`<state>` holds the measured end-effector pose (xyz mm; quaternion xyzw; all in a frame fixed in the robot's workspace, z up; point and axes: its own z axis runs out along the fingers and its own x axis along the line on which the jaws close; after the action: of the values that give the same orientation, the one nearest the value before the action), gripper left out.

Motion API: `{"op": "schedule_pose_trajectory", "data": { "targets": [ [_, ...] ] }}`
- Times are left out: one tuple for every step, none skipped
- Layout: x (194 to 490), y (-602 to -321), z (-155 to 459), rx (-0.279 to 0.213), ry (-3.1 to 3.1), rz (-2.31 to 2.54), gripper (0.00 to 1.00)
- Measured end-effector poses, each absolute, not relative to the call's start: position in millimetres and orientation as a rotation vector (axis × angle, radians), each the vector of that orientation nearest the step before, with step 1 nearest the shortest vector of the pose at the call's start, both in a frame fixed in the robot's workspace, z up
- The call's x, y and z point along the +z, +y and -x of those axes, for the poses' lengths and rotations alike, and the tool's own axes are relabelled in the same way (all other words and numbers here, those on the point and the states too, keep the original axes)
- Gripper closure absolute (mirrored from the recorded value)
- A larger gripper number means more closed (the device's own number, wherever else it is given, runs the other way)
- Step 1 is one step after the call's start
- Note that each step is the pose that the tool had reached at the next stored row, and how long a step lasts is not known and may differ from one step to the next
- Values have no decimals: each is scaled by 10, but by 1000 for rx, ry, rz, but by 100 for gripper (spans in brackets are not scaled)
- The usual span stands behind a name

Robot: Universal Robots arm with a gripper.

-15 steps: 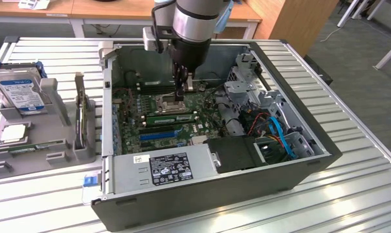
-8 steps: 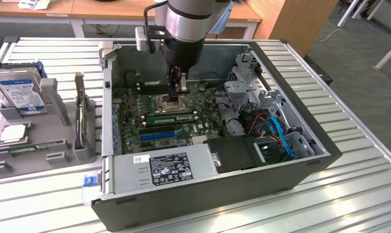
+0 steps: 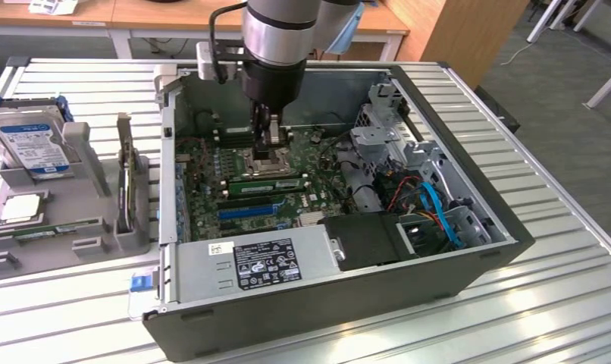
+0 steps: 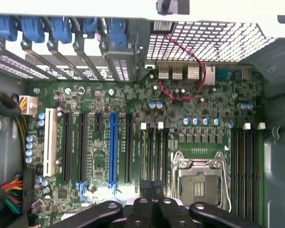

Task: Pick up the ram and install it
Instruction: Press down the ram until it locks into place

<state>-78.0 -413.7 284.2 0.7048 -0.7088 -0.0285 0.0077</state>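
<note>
My gripper (image 3: 270,154) reaches down into the open computer case (image 3: 336,307), low over the motherboard (image 3: 209,163). Its black fingers (image 4: 145,187) are pressed together with nothing visible between them. They hang over the black memory slots (image 4: 152,152) beside the silver processor socket (image 4: 199,178). A long green stick with pale labels, the ram (image 3: 270,184), stands along those slots just on the near side of the gripper. It looks seated in a slot. I cannot make out the ram in the wrist view.
A grey holder block (image 3: 78,243) sits at the exterior view's left, outside the case. It carries a silver hard drive (image 3: 30,140), a small square chip (image 3: 20,208) and a thin green strip (image 3: 57,228). The power supply (image 3: 260,262) and blue cables (image 3: 437,208) crowd the case's near side.
</note>
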Motion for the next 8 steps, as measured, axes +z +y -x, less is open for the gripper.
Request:
{"op": "schedule_pose_trajectory", "data": {
  "targets": [
    [2843,-4137,783,-89,-2216,-2204,90],
    [2843,-4137,782,-89,-2216,-2204,90],
    [2843,-4138,783,-89,-2216,-2204,90],
    [2843,-4138,783,-89,-2216,-2204,90],
    [2843,-4138,783,-89,-2216,-2204,90],
    [2843,-4138,783,-89,-2216,-2203,90],
    [2839,-4138,783,-89,-2216,-2204,90],
    [2831,-4138,784,-89,-2216,-2204,90]
  ]
}}
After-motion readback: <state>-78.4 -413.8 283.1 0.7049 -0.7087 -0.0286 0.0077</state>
